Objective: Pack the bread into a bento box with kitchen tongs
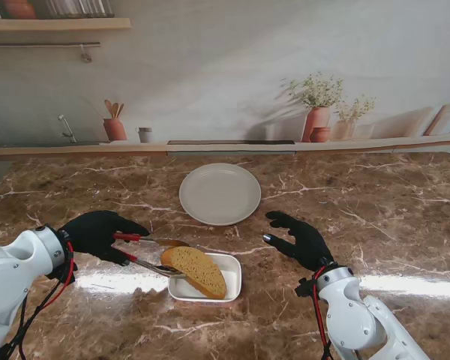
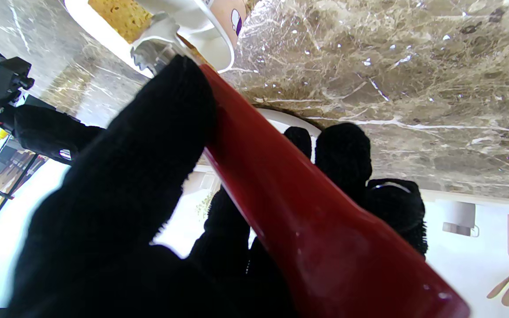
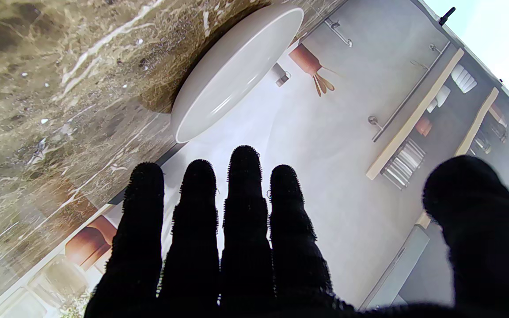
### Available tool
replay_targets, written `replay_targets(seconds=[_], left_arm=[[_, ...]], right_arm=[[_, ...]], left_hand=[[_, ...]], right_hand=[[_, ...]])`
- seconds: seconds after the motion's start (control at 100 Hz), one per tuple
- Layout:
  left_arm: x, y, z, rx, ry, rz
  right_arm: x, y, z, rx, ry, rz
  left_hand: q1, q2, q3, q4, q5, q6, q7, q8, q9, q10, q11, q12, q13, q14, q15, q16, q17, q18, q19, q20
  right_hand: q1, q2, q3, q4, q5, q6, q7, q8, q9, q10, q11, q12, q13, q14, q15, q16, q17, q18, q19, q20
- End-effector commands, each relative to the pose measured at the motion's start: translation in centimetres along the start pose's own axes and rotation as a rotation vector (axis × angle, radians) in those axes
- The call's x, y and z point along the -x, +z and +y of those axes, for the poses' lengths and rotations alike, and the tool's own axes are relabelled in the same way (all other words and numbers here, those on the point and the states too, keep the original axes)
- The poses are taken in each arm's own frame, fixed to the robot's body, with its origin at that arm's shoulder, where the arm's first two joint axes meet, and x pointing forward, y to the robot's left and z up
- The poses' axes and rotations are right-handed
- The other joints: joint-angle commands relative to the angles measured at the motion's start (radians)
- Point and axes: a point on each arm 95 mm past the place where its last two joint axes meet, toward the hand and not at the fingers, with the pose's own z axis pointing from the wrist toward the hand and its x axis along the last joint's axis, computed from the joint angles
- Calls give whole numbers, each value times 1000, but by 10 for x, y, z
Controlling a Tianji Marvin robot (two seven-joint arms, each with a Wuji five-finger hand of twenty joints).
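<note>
Left wrist view alone showed the tongs' (image 2: pixel 307 212) serrated tip against the bread (image 1: pixel 196 270). Left hand (image 1: pixel 97 235) gripped tongs; bread lay in bento box (image 1: pixel 230 287), just right of it. Right hand (image 1: pixel 298 240) spread, empty.

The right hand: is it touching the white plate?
Apart. The stand view shows bare marble between the right hand and the white plate.
</note>
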Motion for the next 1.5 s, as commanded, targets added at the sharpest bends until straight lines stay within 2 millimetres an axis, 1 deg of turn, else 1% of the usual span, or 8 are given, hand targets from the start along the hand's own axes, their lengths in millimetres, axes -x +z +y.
replay_targets(seconds=[0.0,0.22,0.4,0.62,0.95,1.11,1.2,1.49], left_arm=[[0,1,3,-9,-8,-4],[0,5,8,-22,-27,2],[1,4,10,-12,-39,2],[1,0,6,-18,-56,-5],[2,-1,5,-7,-69,-8],[3,-2,5,-20,-65,-14],[3,-3,5,-28,-66,-16],[5,-6,7,-38,-85,-18]], right_arm=[[1,-2,-4,-15,8,-11],[2,-2,-5,-14,9,-12],[2,-2,-4,-16,7,-13],[2,-2,-5,-14,6,-14],[2,-2,-4,-12,2,-17],[1,-2,-4,-13,3,-16],[1,-2,-4,-15,3,-16],[0,-2,-5,-23,2,-15]], left_hand=[[35,58,182,31,-16,-23,-1,9,56,-135,109,34,24,-23,-20,-10,16,-40,1,-13],[45,67,175,29,-13,-23,1,10,51,-133,119,46,28,-29,-15,-7,22,-39,5,-15],[37,30,175,39,-40,-21,-8,8,51,-143,128,54,23,-26,-25,-11,17,-39,1,-18],[30,11,195,32,-55,-9,-68,-25,54,-151,133,47,31,-26,-42,-21,27,-32,-3,-27],[14,-24,203,17,-126,-9,-98,-38,49,-175,151,49,29,-38,-57,-29,23,-32,-18,-36],[13,-20,209,15,-209,-10,-125,-49,42,-195,161,43,30,-41,-58,-29,27,-32,-19,-39],[14,-21,210,15,-224,-17,-127,-51,40,-201,168,39,30,-41,-57,-28,27,-33,-17,-39],[-2,-43,200,6,-194,-37,-113,-49,56,-212,199,27,37,-42,-64,-36,31,-27,-18,-44]], right_hand=[[32,21,10,20,1,-25,3,-12,10,-14,-2,12,20,4,8,12,-10,-1,3,29],[31,20,13,20,-1,-26,2,-13,8,-15,-2,12,20,4,8,12,-9,-2,3,29],[31,20,13,19,1,-26,3,-12,10,-15,-2,12,21,4,9,12,-9,-2,3,29],[31,21,14,19,1,-26,4,-13,10,-15,-2,12,20,4,9,11,-10,-3,2,28],[33,21,14,19,5,-27,6,-12,12,-14,-1,12,21,4,9,12,-11,-3,2,28],[34,22,15,19,5,-26,7,-13,13,-14,0,12,21,3,9,11,-10,-2,3,28],[33,21,15,19,6,-29,7,-13,13,-15,0,12,21,3,9,11,-10,-2,3,28],[34,21,15,19,8,-28,9,-13,11,-15,-1,12,21,3,9,11,-11,-1,3,28]])
